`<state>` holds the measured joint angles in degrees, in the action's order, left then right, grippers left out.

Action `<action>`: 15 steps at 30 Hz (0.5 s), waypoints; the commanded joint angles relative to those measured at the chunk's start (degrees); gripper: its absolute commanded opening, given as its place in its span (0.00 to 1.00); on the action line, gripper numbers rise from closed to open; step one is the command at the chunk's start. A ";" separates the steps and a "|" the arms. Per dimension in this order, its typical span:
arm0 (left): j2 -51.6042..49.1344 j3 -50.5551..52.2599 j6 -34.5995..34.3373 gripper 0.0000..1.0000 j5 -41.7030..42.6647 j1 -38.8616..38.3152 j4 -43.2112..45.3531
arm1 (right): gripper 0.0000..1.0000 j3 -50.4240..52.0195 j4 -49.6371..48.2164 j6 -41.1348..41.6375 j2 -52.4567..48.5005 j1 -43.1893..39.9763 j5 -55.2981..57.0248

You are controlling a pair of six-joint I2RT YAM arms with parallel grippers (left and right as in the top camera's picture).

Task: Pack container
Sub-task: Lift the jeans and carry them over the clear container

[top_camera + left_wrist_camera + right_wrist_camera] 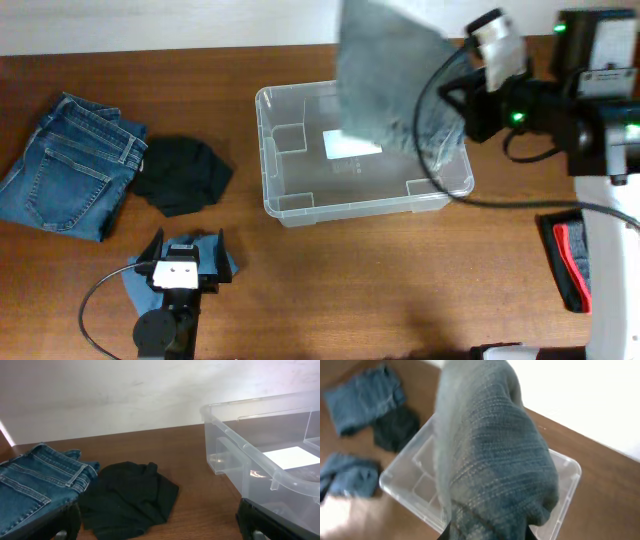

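A large clear, colourless plastic container (345, 205) (250, 450) (410, 490) is seen standing upright and open-topped on the brown wooden counter (350, 290), a little right of the middle and toward the far edge. It is rectangular, with rounded corners and a thick rim, and is set slightly askew. A white label (350, 143) (292, 457) is shown on its bottom.

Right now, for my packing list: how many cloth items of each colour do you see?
Blue: 3, jeans, small cloth and garment in right claw
Black: 1, crumpled garment
Black-and-red: 1, edge item, possibly cloth
Total: 5
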<state>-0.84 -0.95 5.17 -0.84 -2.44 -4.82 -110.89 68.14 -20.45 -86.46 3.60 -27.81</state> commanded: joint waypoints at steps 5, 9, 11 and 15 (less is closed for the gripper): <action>0.48 0.42 0.96 1.00 -0.39 0.37 0.09 | 0.04 -1.90 2.01 -17.59 0.81 4.92 8.63; 0.48 0.42 0.94 1.00 -0.39 0.37 0.09 | 0.04 -1.90 2.23 -18.32 0.81 5.07 8.61; 0.48 0.44 0.94 1.00 -0.39 0.37 0.09 | 0.04 -1.90 2.23 -18.12 0.81 5.09 8.59; 0.48 0.42 0.94 1.00 -0.39 0.37 0.09 | 0.04 -1.90 2.60 -21.81 0.81 5.09 10.60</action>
<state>-0.84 -0.95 5.17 -0.84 -2.44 -4.84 -110.89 71.26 -38.17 -86.46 8.25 -17.93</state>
